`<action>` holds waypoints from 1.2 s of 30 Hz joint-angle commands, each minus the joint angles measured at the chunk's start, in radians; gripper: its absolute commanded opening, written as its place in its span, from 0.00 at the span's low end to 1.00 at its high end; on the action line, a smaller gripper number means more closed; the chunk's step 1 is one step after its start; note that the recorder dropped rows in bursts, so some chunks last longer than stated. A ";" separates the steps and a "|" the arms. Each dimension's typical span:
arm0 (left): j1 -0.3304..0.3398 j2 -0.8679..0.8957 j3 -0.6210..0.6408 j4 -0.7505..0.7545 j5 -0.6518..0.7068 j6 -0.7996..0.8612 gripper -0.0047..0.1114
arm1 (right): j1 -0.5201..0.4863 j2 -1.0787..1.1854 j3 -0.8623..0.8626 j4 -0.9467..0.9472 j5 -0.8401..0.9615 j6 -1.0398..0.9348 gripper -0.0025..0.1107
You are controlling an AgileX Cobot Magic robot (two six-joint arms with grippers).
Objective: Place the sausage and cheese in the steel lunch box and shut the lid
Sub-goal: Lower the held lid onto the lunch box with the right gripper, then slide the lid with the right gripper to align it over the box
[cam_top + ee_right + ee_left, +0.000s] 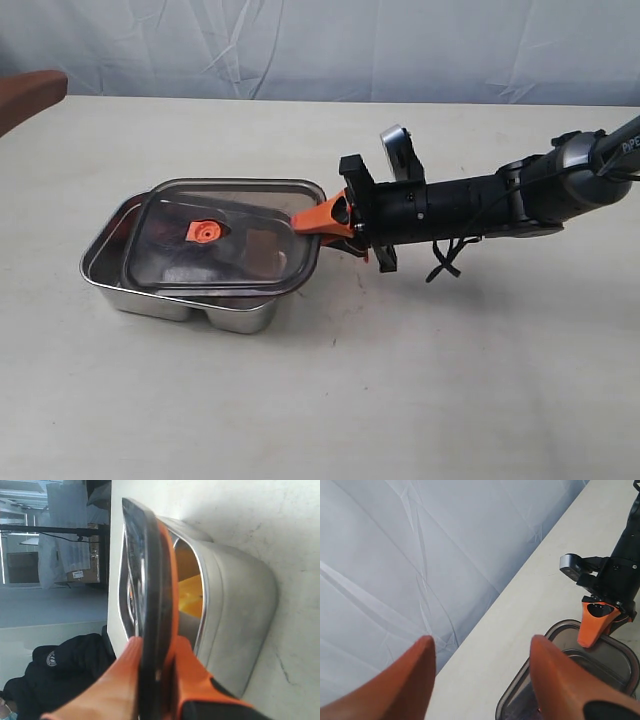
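The steel lunch box [112, 285] stands left of the table's middle. The dark translucent lid [235, 240] with its orange valve tab [203, 232] lies over it, slightly askew, its right end raised. My right gripper [320, 218] is shut on the lid's right edge. The right wrist view shows the lid [150, 580] edge-on between the orange fingers [187, 665] of the right gripper [157, 652], above the box wall [235, 615]. Yellow cheese [192, 597] shows inside. The sausage is hidden under the lid. My left gripper [482, 645] stands open and empty high above the table.
The right arm [480, 200] stretches in from the right above the table. A brown rounded shape [28, 95] sits at the upper left edge. A wrinkled pale backdrop [320, 45] runs along the table's far edge.
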 commanded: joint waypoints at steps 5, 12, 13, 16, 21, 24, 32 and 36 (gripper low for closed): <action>-0.002 -0.006 -0.007 -0.007 -0.007 -0.009 0.51 | -0.002 0.003 -0.001 -0.070 -0.079 0.047 0.01; -0.002 -0.006 -0.007 -0.007 -0.001 -0.009 0.51 | -0.002 0.003 -0.001 -0.064 -0.078 0.066 0.01; -0.002 -0.006 -0.007 -0.007 -0.001 -0.009 0.51 | -0.002 0.003 -0.001 -0.059 -0.075 0.066 0.01; -0.002 -0.006 -0.007 -0.007 -0.001 -0.009 0.51 | -0.002 0.003 -0.001 -0.020 -0.048 0.066 0.01; -0.002 -0.006 -0.007 -0.007 -0.001 -0.009 0.50 | -0.002 0.003 -0.010 -0.009 0.040 0.066 0.01; -0.002 -0.006 -0.007 -0.007 -0.001 -0.009 0.50 | -0.002 0.003 -0.010 -0.009 0.057 0.068 0.01; -0.002 -0.006 -0.007 -0.007 0.001 -0.009 0.50 | -0.004 0.003 -0.010 -0.009 0.116 0.068 0.01; -0.002 -0.006 -0.007 -0.007 0.001 -0.009 0.50 | -0.004 0.003 -0.021 -0.009 0.116 0.059 0.01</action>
